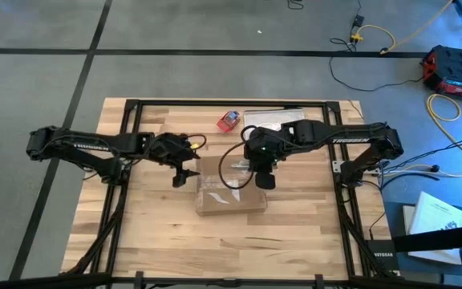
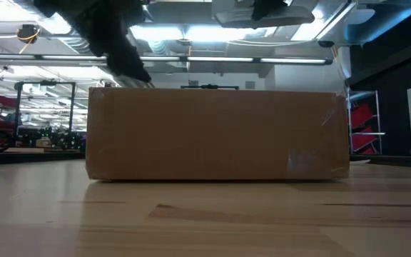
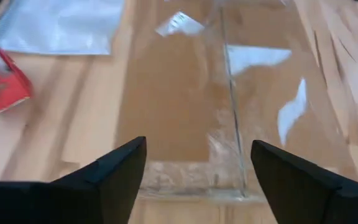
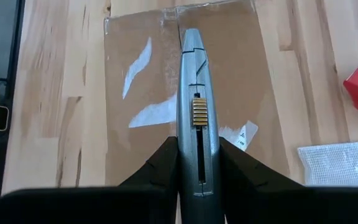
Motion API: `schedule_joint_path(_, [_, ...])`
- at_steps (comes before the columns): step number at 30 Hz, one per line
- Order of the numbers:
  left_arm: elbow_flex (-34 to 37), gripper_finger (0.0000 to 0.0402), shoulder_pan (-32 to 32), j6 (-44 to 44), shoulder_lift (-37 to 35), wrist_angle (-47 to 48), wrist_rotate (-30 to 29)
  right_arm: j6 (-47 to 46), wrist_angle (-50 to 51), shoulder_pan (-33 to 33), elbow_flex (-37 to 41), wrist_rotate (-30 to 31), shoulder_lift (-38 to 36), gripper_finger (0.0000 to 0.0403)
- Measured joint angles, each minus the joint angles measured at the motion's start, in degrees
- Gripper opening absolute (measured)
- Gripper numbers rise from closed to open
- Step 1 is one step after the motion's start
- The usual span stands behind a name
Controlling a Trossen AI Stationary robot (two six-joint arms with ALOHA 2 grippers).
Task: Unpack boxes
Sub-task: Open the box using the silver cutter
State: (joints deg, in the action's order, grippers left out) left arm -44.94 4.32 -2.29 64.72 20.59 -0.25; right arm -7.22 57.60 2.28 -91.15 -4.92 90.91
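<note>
Box (image 1: 229,195) mid-table; bag (image 1: 273,117) behind it.

A closed brown box (image 2: 217,134) sits on the wooden table (image 2: 205,218), taped at its right end. A dark arm (image 2: 109,32) reaches down behind its top-left corner.

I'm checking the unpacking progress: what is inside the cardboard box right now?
Nothing inside shows. The cardboard box is closed, clear tape along its top seam. The right gripper holds a grey box cutter above it; the left gripper is open at its edge.
</note>
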Motion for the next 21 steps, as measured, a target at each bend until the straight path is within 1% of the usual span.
schedule_joint_path(4, [-2.79, 0.0316, 3.18, 4.13, 2.08, -0.43, 0.02, -1.46, -0.01, 0.00, 0.00, 0.45, 0.02, 0.0064])
schedule_joint_path(7, [-4.11, 0.0321, 5.07, 9.14, 5.28, -0.23, -0.01, -1.85, 0.13, 0.00, 0.00, 0.45, 0.02, 0.0064])
schedule_joint_path(10, [-5.27, 0.0322, 6.53, 11.26, 8.91, -1.37, 0.30, -1.85, 1.30, 0.05, 0.00, 0.41, 0.02, 0.0064])
schedule_joint_path(13, [-6.38, 0.0322, 7.25, 11.39, 12.27, -3.49, 3.50, -1.73, 1.89, 0.07, 0.00, 0.39, 0.02, 0.0064])
schedule_joint_path(15, [-7.36, 0.0322, 7.12, 12.28, 13.89, -4.34, 4.31, -1.79, 2.18, 0.11, 0.00, 0.31, 0.05, 0.0064])
schedule_joint_path(19, [-8.83, 0.0322, 6.83, 16.93, 15.59, -4.10, 8.18, -1.73, 2.34, 0.65, 0.00, -0.25, 0.38, 0.0064])
schedule_joint_path(21, [-9.10, 0.0322, 7.08, 19.16, 15.82, -2.34, 10.87, -1.72, 2.43, 0.81, 0.00, -1.06, 0.69, 0.0064])
